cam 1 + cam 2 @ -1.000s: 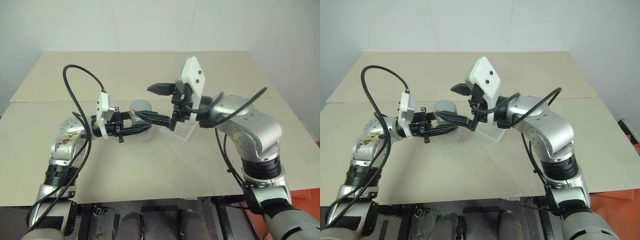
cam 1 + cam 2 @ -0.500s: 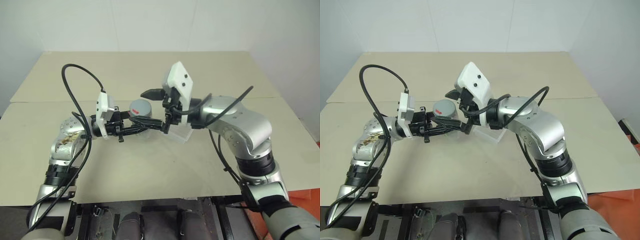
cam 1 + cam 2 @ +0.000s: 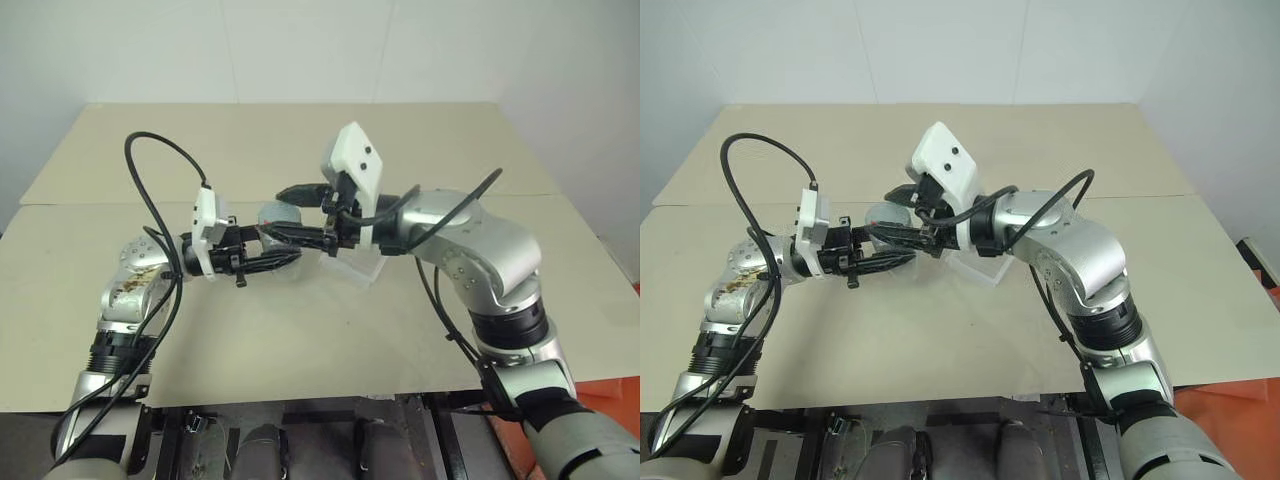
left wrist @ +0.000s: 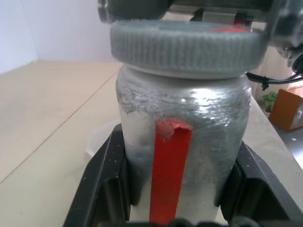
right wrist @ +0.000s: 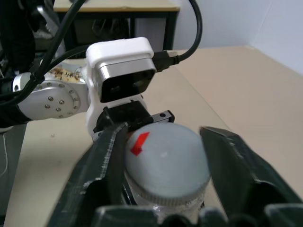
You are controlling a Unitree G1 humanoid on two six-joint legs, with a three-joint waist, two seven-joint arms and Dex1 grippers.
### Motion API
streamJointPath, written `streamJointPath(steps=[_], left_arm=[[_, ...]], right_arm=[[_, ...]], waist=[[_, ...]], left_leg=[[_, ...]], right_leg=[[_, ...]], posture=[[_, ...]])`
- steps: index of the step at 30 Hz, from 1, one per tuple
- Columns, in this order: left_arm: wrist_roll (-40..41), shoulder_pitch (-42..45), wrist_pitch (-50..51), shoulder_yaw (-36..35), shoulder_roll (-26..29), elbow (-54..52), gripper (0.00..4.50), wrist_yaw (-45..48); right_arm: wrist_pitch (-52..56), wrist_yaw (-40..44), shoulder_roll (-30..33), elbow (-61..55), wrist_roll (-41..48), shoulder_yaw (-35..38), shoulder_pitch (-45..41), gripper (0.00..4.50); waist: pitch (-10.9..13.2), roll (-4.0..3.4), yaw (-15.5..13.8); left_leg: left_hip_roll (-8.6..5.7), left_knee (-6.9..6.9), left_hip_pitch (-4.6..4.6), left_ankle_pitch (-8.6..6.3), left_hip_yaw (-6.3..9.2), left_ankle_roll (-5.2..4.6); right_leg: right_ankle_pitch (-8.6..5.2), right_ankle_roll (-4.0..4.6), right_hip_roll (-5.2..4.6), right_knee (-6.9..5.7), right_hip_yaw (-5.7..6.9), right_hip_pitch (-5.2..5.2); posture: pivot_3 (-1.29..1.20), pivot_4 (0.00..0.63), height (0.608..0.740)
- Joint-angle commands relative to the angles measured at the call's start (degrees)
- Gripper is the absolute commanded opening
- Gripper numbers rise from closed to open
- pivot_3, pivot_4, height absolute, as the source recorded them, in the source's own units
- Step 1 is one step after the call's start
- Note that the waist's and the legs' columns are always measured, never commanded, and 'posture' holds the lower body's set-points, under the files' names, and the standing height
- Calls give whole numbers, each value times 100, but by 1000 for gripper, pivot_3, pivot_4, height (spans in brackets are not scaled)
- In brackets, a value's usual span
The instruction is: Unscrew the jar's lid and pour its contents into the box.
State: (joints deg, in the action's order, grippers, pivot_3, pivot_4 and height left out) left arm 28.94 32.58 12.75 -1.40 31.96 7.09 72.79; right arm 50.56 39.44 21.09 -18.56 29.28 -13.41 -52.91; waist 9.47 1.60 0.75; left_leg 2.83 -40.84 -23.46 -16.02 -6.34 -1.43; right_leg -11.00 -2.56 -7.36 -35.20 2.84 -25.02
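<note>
Right wrist view: right gripper [image 5: 163, 156] straddles the lid [image 5: 165, 158], one finger [image 5: 102, 163] against the lid's edge, the other finger [image 5: 232, 161] just off the opposite side with a slim gap. Jaws are narrow around the cap; I cannot tell whether they clamp it. The grey lid has a small red mark [image 5: 138, 143] on top and sits screwed on the jar [image 4: 182, 142].

Left wrist view: left gripper [image 4: 182, 189] is closed on the jar body, a black finger [image 4: 106, 184] pressing each side, with the red label stripe [image 4: 169, 175] facing the camera. The jar is upright, held up off the table [image 3: 300, 330], lid on top. Contents are not discernible through the frosted-looking wall.

Left eye view: the two grippers meet over the table centre, the left gripper [image 3: 275, 255] coming in level from the robot's left of the jar, the right gripper [image 3: 300, 215] from the robot's right and above it. The box [image 3: 365, 265], a clear plastic tray, lies on the table just beside the jar on the robot's right, partly behind the right wrist. A black cable [image 3: 150, 190] loops from the left wrist camera mount [image 3: 207, 232].
</note>
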Motion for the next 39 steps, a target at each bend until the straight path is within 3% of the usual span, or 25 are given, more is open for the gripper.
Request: streamJointPath(steps=[1,4,10,13,20,39], left_arm=[[56,68,-127,-101,11,-143,1913,30],[55,73,-131,-101,-1,-144,1913,23],[69,40,-117,-121,11,-200,1913,1],[69,29,-109,-128,15,-217,1913,-23],[92,-19,-86,-166,63,-268,1913,-49],[106,-32,-61,-157,80,-334,1913,-108]], right_arm=[[80,20,44,-112,-35,-24,-107,1597],[82,38,60,-101,-45,-31,-118,557],[18,84,43,-106,-75,-7,-111,557],[-35,115,13,-98,-48,71,-127,1148],[10,91,-15,-108,-50,126,-166,3570],[-26,118,-5,-41,-250,-68,-142,3570]], waist=[[0,0,0],[0,0,-2],[0,0,0],[0,0,0],[0,0,0],[0,0,-1]], left_leg=[[0,0,0,0,0,0],[0,0,-1,0,0,0],[0,0,0,0,0,0],[0,0,0,0,0,0],[0,0,0,0,0,0],[0,0,0,0,0,0]], right_leg=[[0,0,0,0,0,0],[0,0,0,0,0,0],[0,0,0,0,0,0],[0,0,0,0,0,0],[0,0,0,0,0,0],[0,0,0,0,0,0]], posture=[[0,150,740],[0,150,740],[0,150,740],[0,150,740],[0,150,740],[0,150,740]])
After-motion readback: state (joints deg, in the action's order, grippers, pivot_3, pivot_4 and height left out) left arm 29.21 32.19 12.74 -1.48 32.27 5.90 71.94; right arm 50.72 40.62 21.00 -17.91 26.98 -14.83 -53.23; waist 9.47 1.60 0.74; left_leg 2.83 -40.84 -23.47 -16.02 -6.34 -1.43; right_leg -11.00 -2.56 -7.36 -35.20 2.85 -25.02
